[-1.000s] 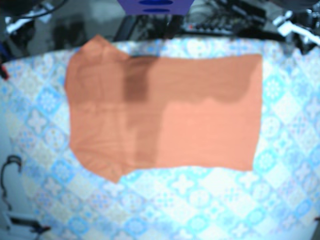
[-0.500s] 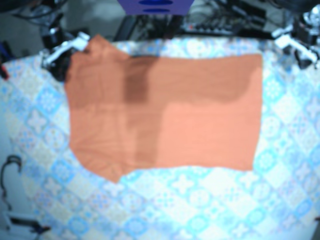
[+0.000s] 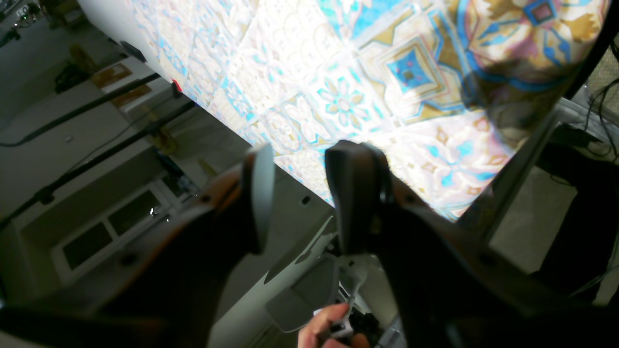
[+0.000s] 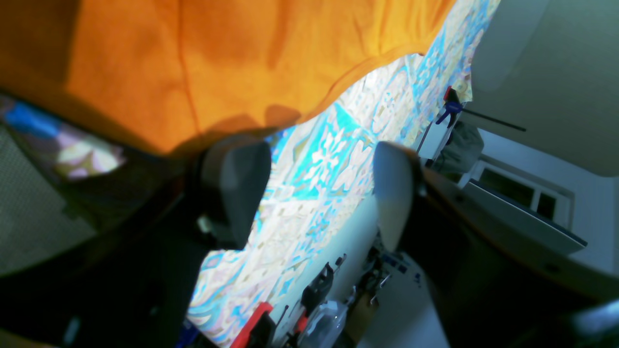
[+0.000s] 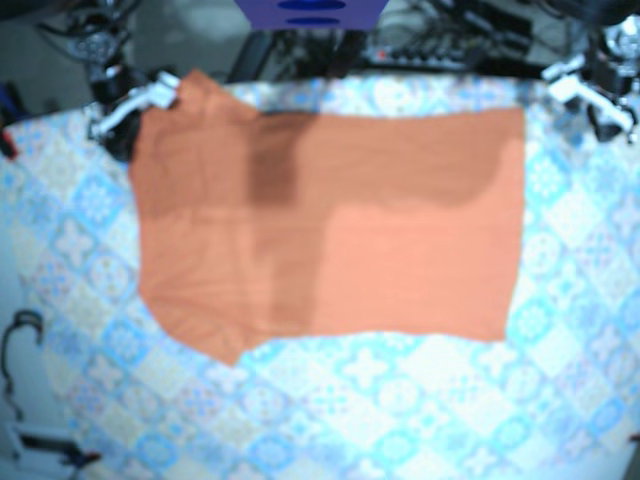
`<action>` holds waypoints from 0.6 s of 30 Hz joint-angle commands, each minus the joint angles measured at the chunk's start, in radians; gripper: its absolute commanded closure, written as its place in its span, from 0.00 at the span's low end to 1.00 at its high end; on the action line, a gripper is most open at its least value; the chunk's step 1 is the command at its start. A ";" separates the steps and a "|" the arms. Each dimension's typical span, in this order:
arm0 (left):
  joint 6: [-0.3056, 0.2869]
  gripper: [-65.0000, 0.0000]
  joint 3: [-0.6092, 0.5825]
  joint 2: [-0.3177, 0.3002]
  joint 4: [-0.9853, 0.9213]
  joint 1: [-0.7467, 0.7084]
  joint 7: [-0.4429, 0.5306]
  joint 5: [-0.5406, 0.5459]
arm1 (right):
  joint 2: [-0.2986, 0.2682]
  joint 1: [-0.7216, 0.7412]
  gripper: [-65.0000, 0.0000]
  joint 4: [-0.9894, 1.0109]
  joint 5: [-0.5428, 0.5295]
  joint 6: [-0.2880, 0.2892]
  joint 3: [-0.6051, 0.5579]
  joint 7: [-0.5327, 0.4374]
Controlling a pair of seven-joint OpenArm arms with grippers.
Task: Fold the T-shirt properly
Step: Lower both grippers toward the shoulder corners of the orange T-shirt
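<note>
Base view has the orange T-shirt lying flat across the middle of the table, collar end toward that view's left and straight hem toward its right. Darker bands over its far half are shadows on the cloth. The right gripper hangs just beside the shirt's far sleeve corner. In its wrist view the fingers stand well apart with nothing between them, and the shirt's curved edge runs just past one fingertip. The left gripper sits near the far hem corner but clear of it. Its own camera shows its pads parted by a narrower gap, holding nothing, over the patterned tablecloth at the table's edge, with no shirt in view. The step in hand looks like the reach for the two far corners. To do it well, each arm should probably lower onto its own corner and slide one finger under the cloth rather than pressing down on it. Both should close at the same level so the far edge lifts evenly and taut, and the left arm needs to move inward first. Catching the tablecloth along with the shirt is the main risk.
</note>
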State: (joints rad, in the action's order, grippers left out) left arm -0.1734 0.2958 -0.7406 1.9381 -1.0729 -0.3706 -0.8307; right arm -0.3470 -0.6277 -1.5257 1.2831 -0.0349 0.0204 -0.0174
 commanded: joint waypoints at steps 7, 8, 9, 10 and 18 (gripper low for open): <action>0.015 0.65 0.007 -0.009 0.008 -0.010 -0.008 -0.002 | -0.027 -0.022 0.43 -0.012 -0.058 -0.021 0.049 0.006; 0.015 0.65 0.007 -0.009 0.008 -0.010 -0.008 -0.002 | -0.027 -0.024 0.43 -0.005 -0.066 -0.021 0.063 0.006; 0.015 0.65 0.004 -0.009 0.008 -0.010 -0.008 -0.002 | -0.027 -0.024 0.43 0.006 -0.069 -0.021 0.071 0.006; 0.015 0.65 -0.005 -0.009 0.008 -0.010 -0.008 -0.002 | -0.027 -0.024 0.43 0.017 -0.069 -0.021 0.079 0.006; 0.015 0.65 -0.017 -0.009 0.008 -0.010 -0.008 -0.002 | -0.025 -0.060 0.43 0.049 -0.067 -0.021 0.075 0.006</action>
State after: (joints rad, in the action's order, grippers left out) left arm -0.1745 0.2695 -0.7372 1.9362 -1.0748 -0.3698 -0.8299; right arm -0.3595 -0.6838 -1.4639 1.2186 -0.0376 0.0917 -0.0132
